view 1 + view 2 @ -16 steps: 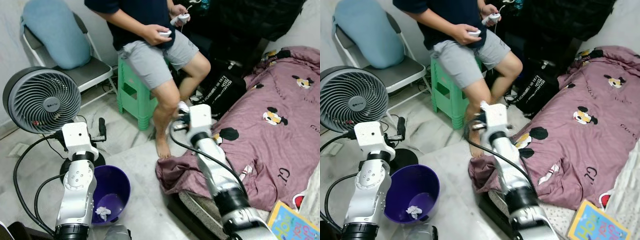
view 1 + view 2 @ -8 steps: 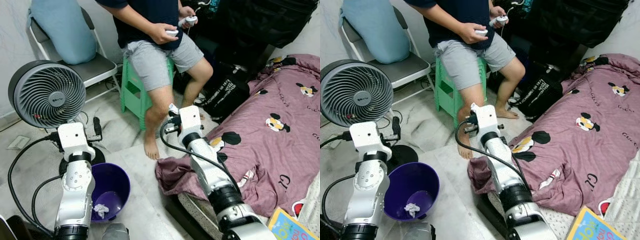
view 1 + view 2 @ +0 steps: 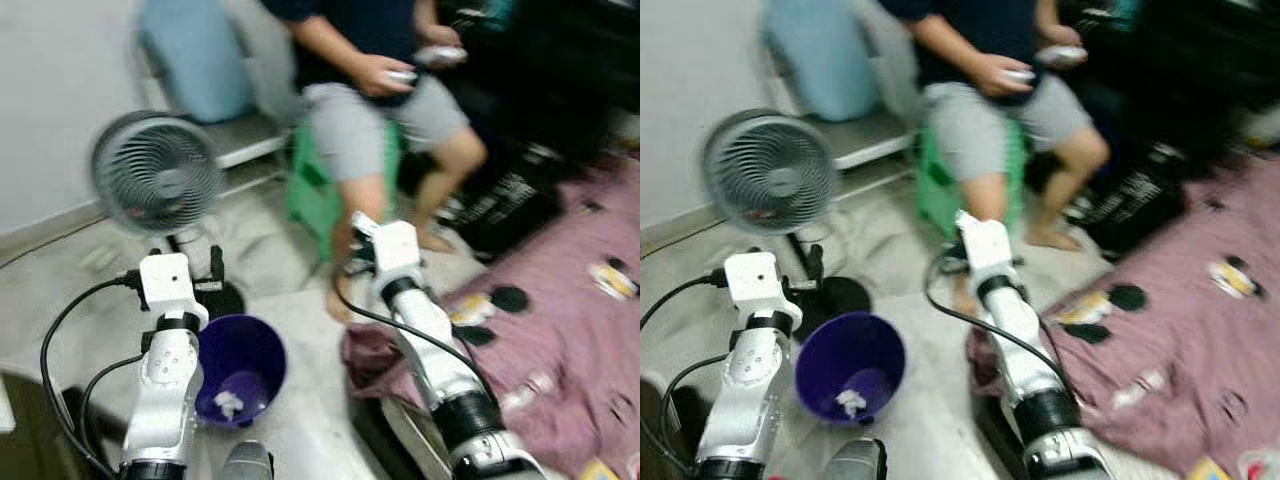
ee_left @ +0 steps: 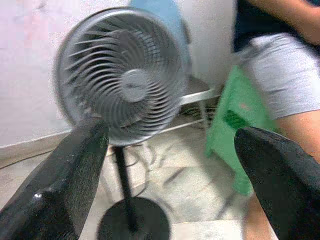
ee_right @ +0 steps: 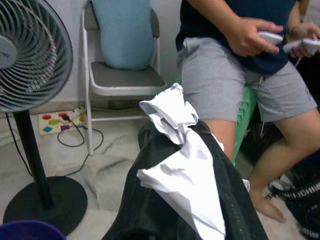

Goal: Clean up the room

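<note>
A pale marble floor carries a purple bin at seven o'clock, white crumpled paper lying inside; the grey fan stands on its black round base at ten o'clock. A green stool sits at twelve o'clock; a folding chair stands beside it; at four o'clock a maroon patterned blanket spills down to the floor

Soft, even indoor light with no hard shadows or glare. Both eye views are smeared by motion blur, worst around the standing fan and everything behind it. The left wrist view is blurred too. The right wrist view is sharp, with the crumpled paper crisply in focus.
</note>
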{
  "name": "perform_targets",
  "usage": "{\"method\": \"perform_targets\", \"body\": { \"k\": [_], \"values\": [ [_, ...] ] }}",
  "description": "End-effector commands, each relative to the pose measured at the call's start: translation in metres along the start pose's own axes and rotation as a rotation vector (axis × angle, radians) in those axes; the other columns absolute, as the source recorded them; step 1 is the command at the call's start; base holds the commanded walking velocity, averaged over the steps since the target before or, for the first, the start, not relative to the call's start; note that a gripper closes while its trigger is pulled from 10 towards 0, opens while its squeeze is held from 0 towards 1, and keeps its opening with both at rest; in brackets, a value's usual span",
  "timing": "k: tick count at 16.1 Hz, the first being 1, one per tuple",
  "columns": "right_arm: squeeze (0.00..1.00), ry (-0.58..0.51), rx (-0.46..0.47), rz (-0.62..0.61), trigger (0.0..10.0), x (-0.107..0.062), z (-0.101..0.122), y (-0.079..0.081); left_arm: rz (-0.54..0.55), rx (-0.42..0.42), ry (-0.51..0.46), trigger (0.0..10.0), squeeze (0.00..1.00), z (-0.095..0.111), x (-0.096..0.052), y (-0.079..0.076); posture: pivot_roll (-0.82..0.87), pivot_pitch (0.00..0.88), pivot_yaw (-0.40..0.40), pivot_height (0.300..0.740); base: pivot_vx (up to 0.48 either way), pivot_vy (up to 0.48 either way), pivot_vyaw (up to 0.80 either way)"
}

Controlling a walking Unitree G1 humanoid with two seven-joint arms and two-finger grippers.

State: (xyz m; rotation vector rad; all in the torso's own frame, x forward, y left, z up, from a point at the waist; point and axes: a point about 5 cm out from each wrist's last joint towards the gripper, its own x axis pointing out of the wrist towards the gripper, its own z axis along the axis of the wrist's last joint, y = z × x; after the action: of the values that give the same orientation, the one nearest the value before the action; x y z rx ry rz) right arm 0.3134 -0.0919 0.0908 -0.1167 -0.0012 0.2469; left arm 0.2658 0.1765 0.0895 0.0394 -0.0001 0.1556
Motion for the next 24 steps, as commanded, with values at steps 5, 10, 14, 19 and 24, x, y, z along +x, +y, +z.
{"method": "perform_targets", "body": {
  "k": [5,10,14,19,24],
  "values": [
    [0.0,-0.007,0.001,-0.018,10.0,-0.003,0.003,0.001,-0.005,-0.002,0.023,10.0,0.0,-0.002,0.002,0.004,0.11,0.0,-0.033,0.74,0.0,0.0,0.8],
    [0.0,0.003,0.022,-0.027,10.0,-0.007,0.0,0.001,-0.048,-0.012,0.022,10.0,0.0,-0.001,0.001,-0.002,0.12,0.0,-0.037,0.74,0.0,0.0,0.8],
    [0.0,0.007,0.02,-0.021,10.0,-0.007,0.001,0.0,-0.049,-0.02,0.024,10.0,0.0,-0.001,0.002,-0.004,0.11,0.0,-0.043,0.74,0.0,0.0,0.79],
    [0.0,0.01,0.003,-0.019,10.0,-0.006,0.002,0.0,-0.049,-0.024,0.028,10.0,0.0,0.0,0.003,-0.005,0.1,0.0,-0.04,0.74,0.0,0.0,0.32],
    [0.0,0.013,0.009,-0.029,10.0,-0.004,0.003,-0.001,-0.09,-0.025,0.015,10.0,0.0,0.002,0.006,-0.011,0.1,0.0,-0.033,0.74,0.0,0.0,0.8]
  ]
}}
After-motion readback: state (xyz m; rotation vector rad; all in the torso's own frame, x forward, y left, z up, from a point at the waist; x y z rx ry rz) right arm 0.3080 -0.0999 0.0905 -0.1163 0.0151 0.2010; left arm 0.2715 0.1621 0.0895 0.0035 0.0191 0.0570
